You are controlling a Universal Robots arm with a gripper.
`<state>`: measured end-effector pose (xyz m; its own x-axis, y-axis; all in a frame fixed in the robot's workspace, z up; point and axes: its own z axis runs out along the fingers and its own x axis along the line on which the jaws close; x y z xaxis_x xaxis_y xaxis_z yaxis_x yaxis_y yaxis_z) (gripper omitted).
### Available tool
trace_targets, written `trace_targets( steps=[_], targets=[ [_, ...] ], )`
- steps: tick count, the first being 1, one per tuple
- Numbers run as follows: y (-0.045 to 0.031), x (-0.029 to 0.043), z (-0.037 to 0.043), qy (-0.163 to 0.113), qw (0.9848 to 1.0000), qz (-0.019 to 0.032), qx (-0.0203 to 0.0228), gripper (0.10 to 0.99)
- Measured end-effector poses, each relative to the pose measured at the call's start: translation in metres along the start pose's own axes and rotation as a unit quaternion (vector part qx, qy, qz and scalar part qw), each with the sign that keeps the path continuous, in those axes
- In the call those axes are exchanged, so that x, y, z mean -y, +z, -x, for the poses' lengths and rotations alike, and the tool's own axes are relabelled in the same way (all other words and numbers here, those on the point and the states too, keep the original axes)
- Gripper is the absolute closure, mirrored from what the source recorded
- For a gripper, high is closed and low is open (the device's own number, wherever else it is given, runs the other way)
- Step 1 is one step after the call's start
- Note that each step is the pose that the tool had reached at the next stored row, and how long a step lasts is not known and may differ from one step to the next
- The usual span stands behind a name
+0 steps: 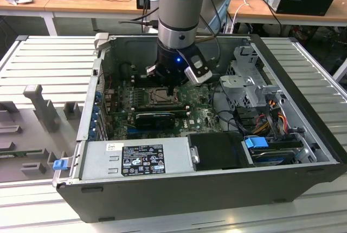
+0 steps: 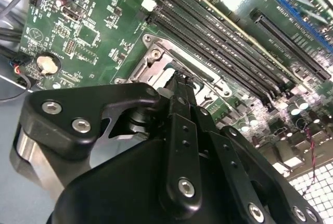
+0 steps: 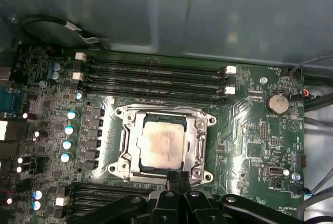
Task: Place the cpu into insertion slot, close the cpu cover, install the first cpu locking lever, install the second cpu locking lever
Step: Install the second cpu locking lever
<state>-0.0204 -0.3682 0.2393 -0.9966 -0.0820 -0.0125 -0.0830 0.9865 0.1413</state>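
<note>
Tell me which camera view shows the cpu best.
The first wrist view: the cpu lies flat and fully visible inside the cpu cover. In the second wrist view the hand hides most of the socket. In the exterior view the socket area is small, partly behind the arm.

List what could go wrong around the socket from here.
The gripper sits at the edge of the cpu cover, which lies down around the cpu; a slip could scrape chip or frame. The memory slots run close beside the socket, leaving little margin for sideways drift.
</note>
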Motion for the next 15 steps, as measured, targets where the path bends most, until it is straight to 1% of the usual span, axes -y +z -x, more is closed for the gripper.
trace_targets(
  steps=[5, 8, 9, 10, 11, 12, 13, 15],
  targets=[
    [-0.0004, 0.0075, -0.0006, 0.0, 1.0, 0.0, 0.0, 0.98],
    [-0.0003, 0.0122, -0.0013, -0.001, 1.0, 0.001, -0.0006, 0.98],
    [-0.0002, 0.0131, -0.0023, -0.001, 1.0, 0.0036, -0.0004, 0.98],
    [-0.0003, 0.014, -0.004, -0.001, 1.0, 0.0075, -0.0001, 0.98],
    [-0.0004, 0.0152, -0.0065, -0.001, 0.9999, 0.0127, 0.0003, 0.98],
    [-0.0004, 0.0159, -0.0087, -0.001, 0.9999, 0.016, 0.0006, 0.98],
    [-0.0003, 0.0166, -0.011, -0.001, 0.9998, 0.0183, 0.0008, 0.98],
    [0.0001, 0.0174, -0.018, -0.001, 0.9998, 0.0204, 0.001, 0.98]
  ],
)
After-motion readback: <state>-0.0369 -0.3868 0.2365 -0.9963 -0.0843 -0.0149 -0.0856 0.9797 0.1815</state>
